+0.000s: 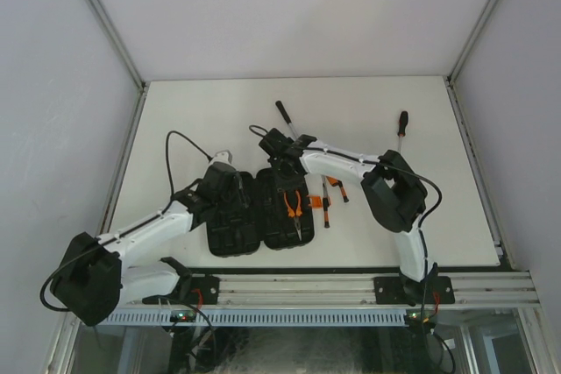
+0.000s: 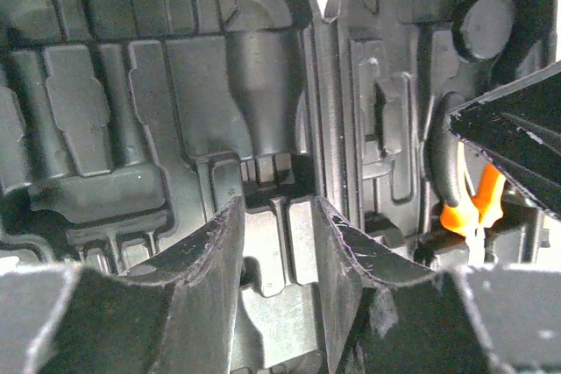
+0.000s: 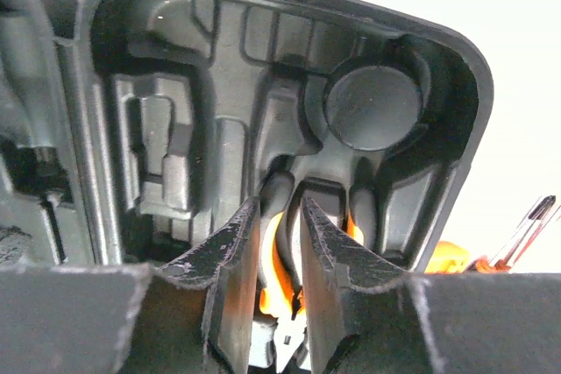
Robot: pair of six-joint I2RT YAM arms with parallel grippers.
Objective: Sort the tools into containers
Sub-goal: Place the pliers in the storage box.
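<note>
We see a black plastic tool case [image 1: 233, 234] lying open in the middle of the white bench [image 1: 193, 120], its two rounded halves side by side like a book. Inside, the plastic is dull and bumpy, shaped into many long slots and steps, and the right half has one big round hollow [image 3: 372, 107]. The orange-handled pliers [image 1: 295, 205] lie in the right half. Just beside the case on the right lie slim black-and-orange screwdrivers [image 1: 327, 201]. Well apart, toward the far right of the bench, lies a longer screwdriver [image 1: 401, 131] with a black handle and a thin steel rod. Another black-handled tool [image 1: 283, 116] lies beyond the case, partly hidden by the right arm. The left arm slants in from the near left corner. The left end effector [image 2: 279, 208] hangs low over the case near the hinge, with its scratched black fingers spread and grasping nothing. The right arm stands up at the near right, bends at the elbow and stretches left, and the right end effector [image 3: 279, 212] points down into the right half. Its fingers sit on both sides of one orange pliers handle, but we cannot tell if they squeeze it.
</note>
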